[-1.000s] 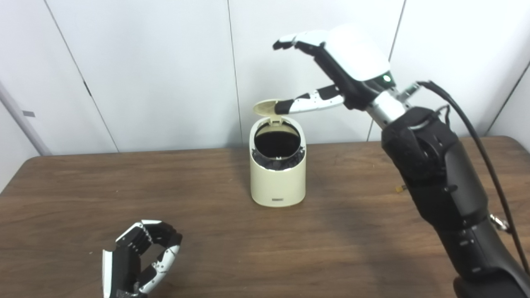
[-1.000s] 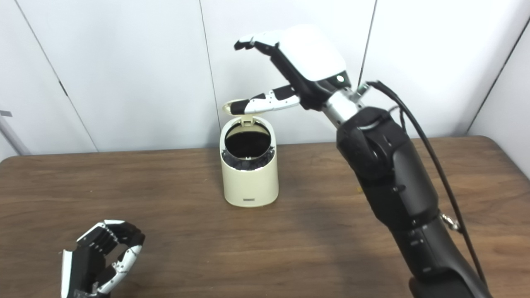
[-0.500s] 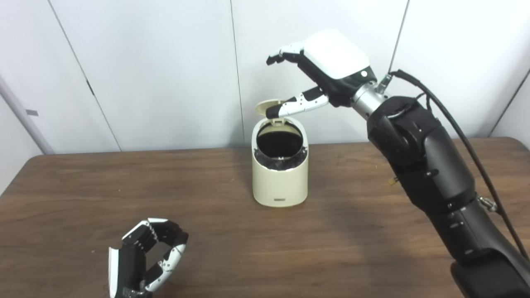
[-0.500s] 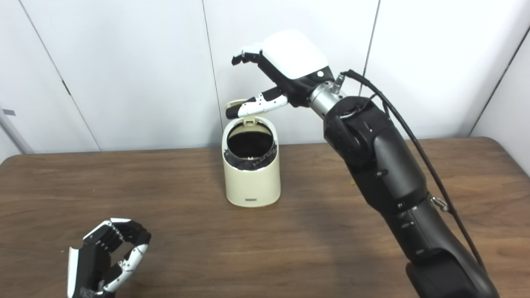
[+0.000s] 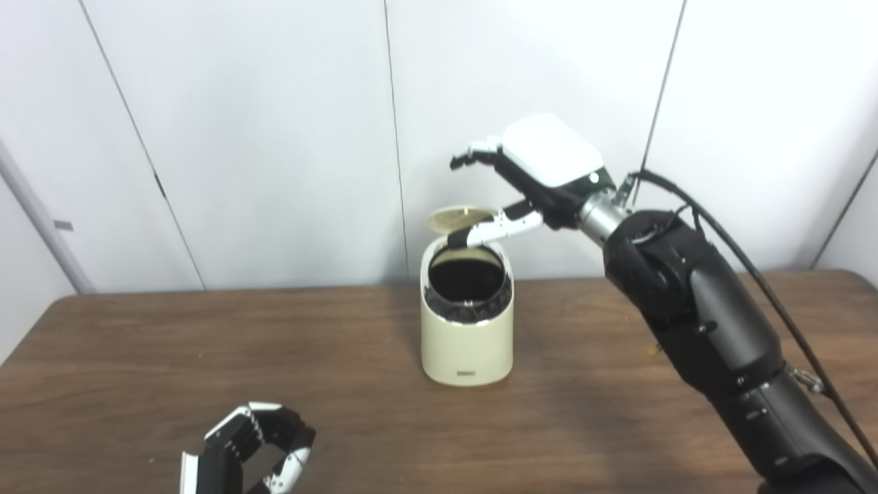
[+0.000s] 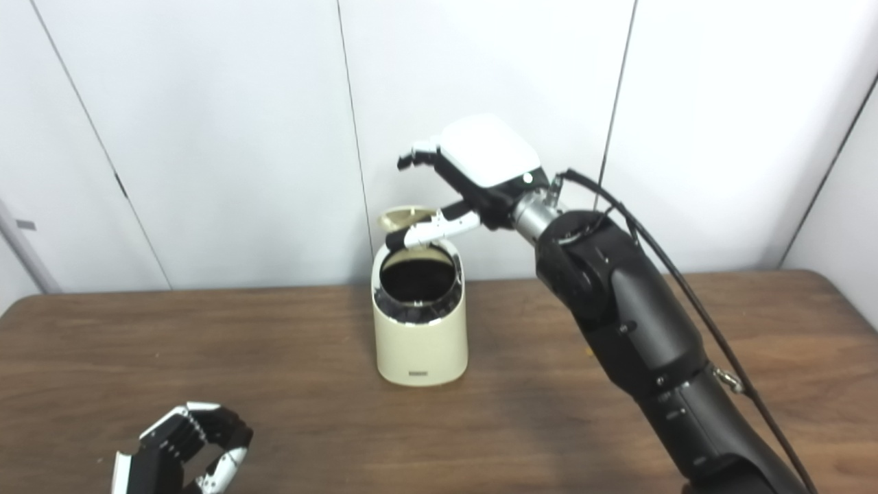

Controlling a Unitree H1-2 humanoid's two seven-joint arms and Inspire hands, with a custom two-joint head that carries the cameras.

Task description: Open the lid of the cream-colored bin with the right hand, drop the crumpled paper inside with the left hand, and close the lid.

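The cream-colored bin (image 5: 468, 343) stands at the middle of the brown table (image 5: 206, 357). Its round lid (image 5: 451, 218) is hinged up at the back, and the inside is dark. My right hand (image 5: 542, 171) is open and hovers over the bin from the right, its fingers curled above the lid. Its thumb (image 5: 490, 231) reaches across just under the lid's front edge; I cannot tell if it touches. My left hand (image 6: 180, 449) rests low at the near left with fingers curled round to meet the thumb's tip, holding nothing. No crumpled paper shows anywhere.
White wall panels (image 5: 274, 137) rise right behind the bin. A black cable (image 5: 727, 247) loops along my right forearm, which slants across the right side of the table. A tiny yellowish scrap (image 5: 651, 351) lies beside that arm.
The camera has tilted up, so the whole picture sits lower. My right hand has come down and in toward the lid, fingers curling more. The left hand stays put.
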